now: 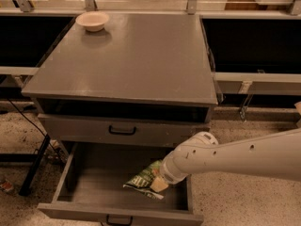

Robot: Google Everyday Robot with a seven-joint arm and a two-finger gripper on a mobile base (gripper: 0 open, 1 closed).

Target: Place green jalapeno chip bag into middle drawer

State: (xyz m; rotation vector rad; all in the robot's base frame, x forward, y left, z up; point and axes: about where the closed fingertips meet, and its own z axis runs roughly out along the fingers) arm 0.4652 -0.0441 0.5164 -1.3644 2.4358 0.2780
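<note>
The green jalapeno chip bag [142,179] is a crinkly green bag with white lettering. It hangs inside the open middle drawer [89,188], over its right half, just above the floor of the drawer. My gripper [159,182] reaches in from the right on a white arm and is shut on the bag's right end. The drawer is pulled out below a closed grey drawer front with a black handle [122,131].
A small cream bowl [92,20] sits at the back left of the cabinet top [141,55]. A black stand leg [33,166] and cables stand on the speckled floor left of the drawer. Dark shelving runs on both sides.
</note>
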